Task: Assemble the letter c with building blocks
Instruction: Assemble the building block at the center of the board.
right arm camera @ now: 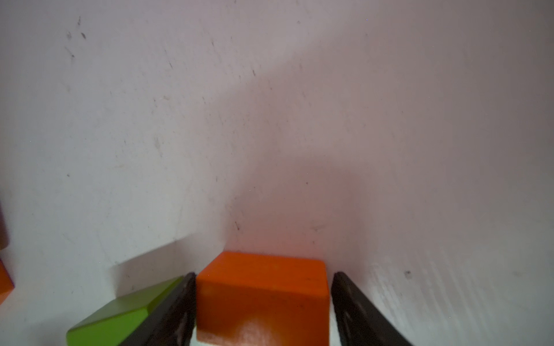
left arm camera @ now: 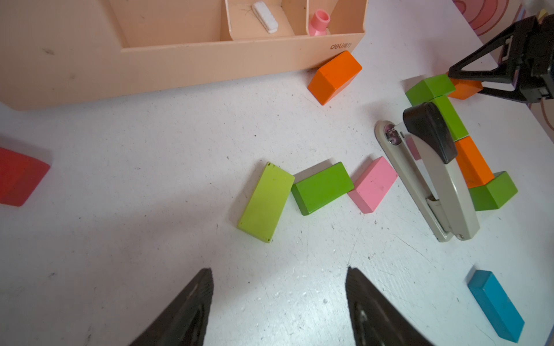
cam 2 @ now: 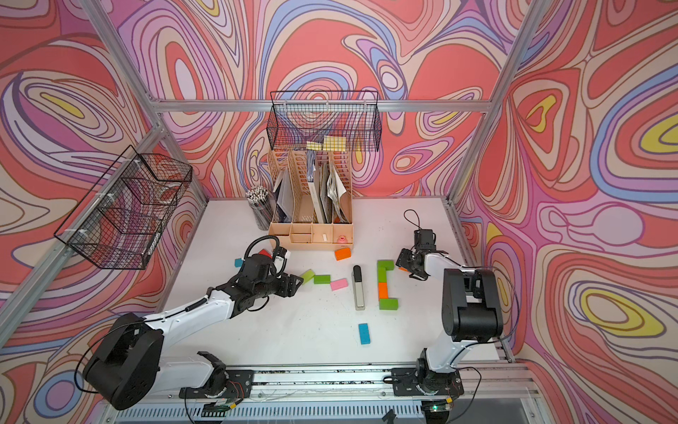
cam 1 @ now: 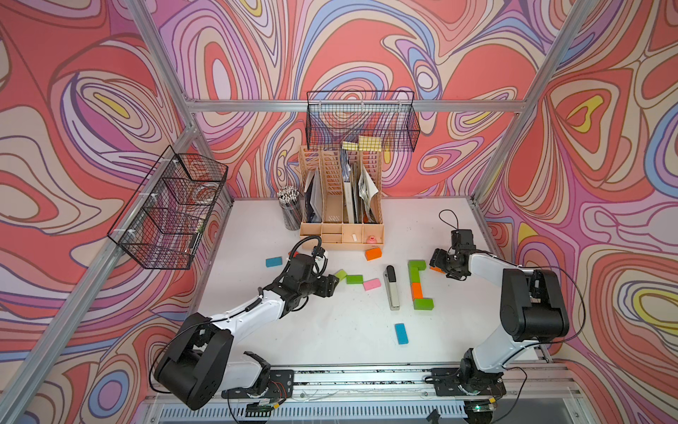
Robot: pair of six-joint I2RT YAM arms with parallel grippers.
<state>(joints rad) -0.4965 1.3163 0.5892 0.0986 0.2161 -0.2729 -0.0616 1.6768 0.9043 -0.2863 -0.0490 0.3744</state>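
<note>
My right pincer (right arm camera: 263, 274) is down at the white bench (cam 1: 330, 330) with a chunky orange wooden brick (right arm camera: 260, 287) sitting between its jaws. One jaw looks pressed against the brick's side and the other seems to leave a sliver of a gap. Honestly I can't tell if it's properly clamped or just straddling it.

That brick sits just beside the end of the top arm of the letter c (cam 1: 416, 290), over on my right half of the bench. The letter is four bricks joined up. A green one lies across the top, a green one and an orange one run end to end as the spine, and another green one lies across the bottom. Both arms point toward my right arm.

A long grey-and-black stapler (cam 1: 392, 288) lies alongside the spine on its closed side, near it but apart in both top views.

My left pincer (left arm camera: 278, 269) hangs over the bench with its jaws wide apart and nothing between them. Just ahead of it are some loose building blocks in a crooked row, each touching the next: a flat lime brick (left arm camera: 266, 202), a darker green brick (left arm camera: 322, 188) and a pink brick (left arm camera: 373, 184).

A spare orange brick (left arm camera: 334, 76) sits right up against the peach plastic desk organiser (left arm camera: 180, 60). A red brick (left arm camera: 18, 176) lies off by my left arm, with a blue brick (cam 1: 273, 261) near it. A second blue brick (cam 1: 401, 333) lies toward the front, well apart from everything else.
</note>
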